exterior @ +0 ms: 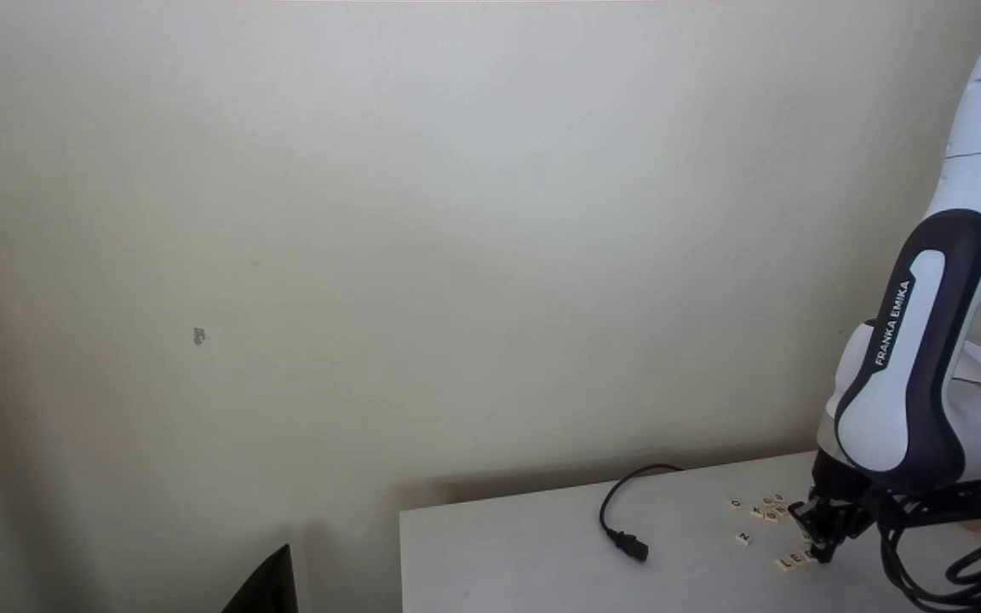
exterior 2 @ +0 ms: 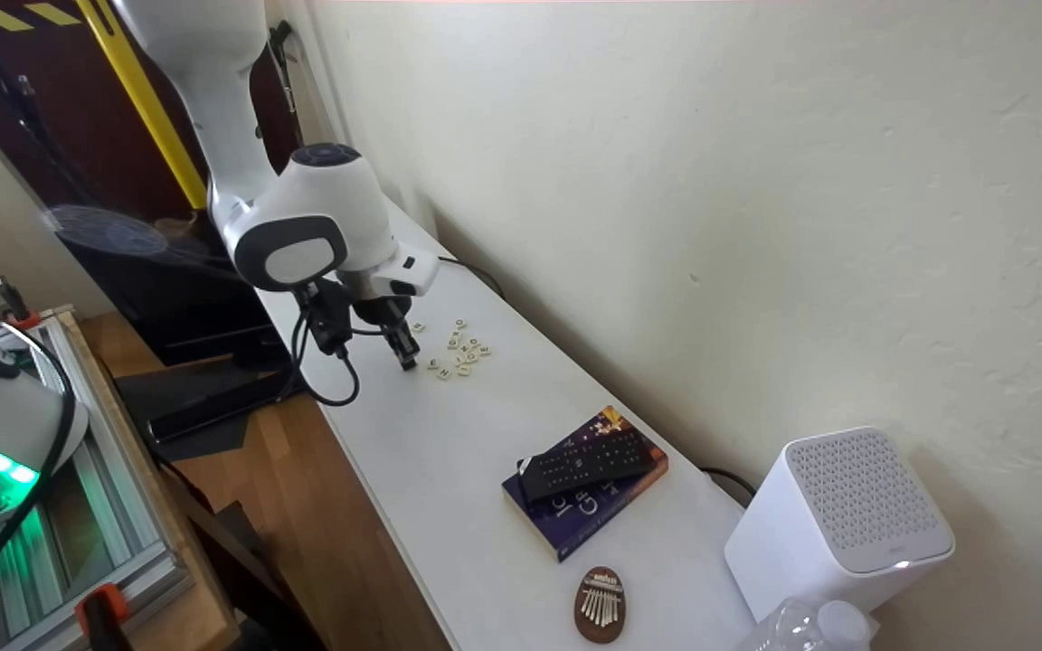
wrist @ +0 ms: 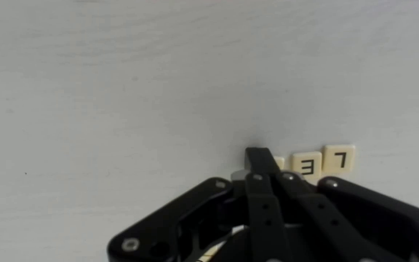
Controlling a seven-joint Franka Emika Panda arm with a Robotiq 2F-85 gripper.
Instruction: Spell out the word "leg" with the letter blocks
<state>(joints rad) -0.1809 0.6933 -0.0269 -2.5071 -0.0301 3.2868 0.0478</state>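
My gripper (wrist: 262, 160) is shut, with its fingertips together and low at the table; nothing shows between them. In the wrist view the L block (wrist: 339, 159) and the E block (wrist: 306, 163) lie side by side. A third block (wrist: 279, 162) sits left of the E, with a small gap; the fingertip hides most of it, including its letter. The row also shows beside the gripper (exterior: 821, 552) in an exterior view, with the L block (exterior: 784, 564) at its end. Other loose blocks (exterior: 771, 511) lie behind. In an exterior view, blocks (exterior 2: 467, 353) lie beside the gripper (exterior 2: 407, 360).
A black cable (exterior: 629, 545) with a plug lies on the white table (exterior: 507, 553). A book (exterior 2: 566, 529) with a black remote (exterior 2: 589, 463) on it, a small brown kalimba (exterior 2: 600, 606), a white perforated box (exterior 2: 833, 524) and a clear bottle (exterior 2: 810, 630) stand further along. A wall borders the table.
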